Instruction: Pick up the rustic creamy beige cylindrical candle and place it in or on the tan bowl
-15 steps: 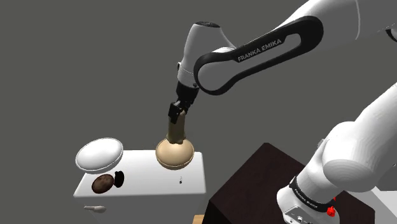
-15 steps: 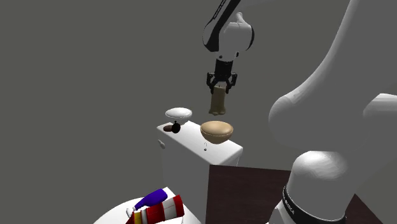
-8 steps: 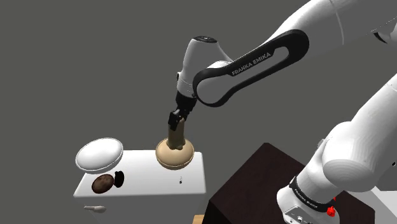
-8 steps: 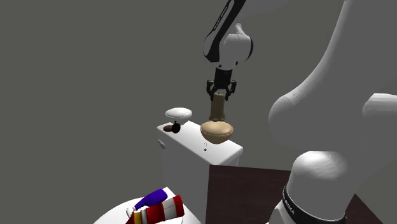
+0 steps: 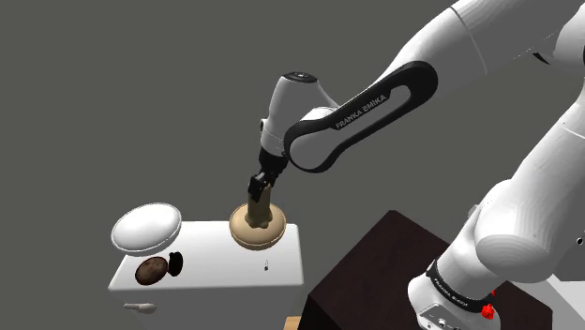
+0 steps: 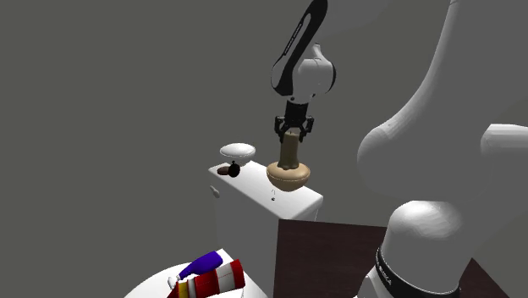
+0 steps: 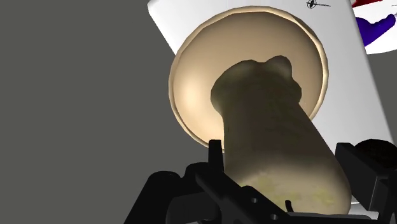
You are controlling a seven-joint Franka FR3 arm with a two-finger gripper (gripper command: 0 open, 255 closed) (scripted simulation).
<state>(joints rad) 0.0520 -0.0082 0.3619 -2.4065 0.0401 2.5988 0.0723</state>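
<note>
**Candle in the bowl**

I've got the jaws clamped on the top of the candle (image 5: 260,200). Its lower end is inside the bowl (image 5: 253,236), base hidden by the rim. The bowl hugs the far edge of the table (image 5: 225,272), with bare top in front.

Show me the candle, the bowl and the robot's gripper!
candle (image 7: 273,140): wrist view, middle of its side.
bowl (image 6: 288,180): second exterior view, its outer wall.
gripper (image 6: 294,134): second exterior view, between its fingertips, clasping the candle.
</note>
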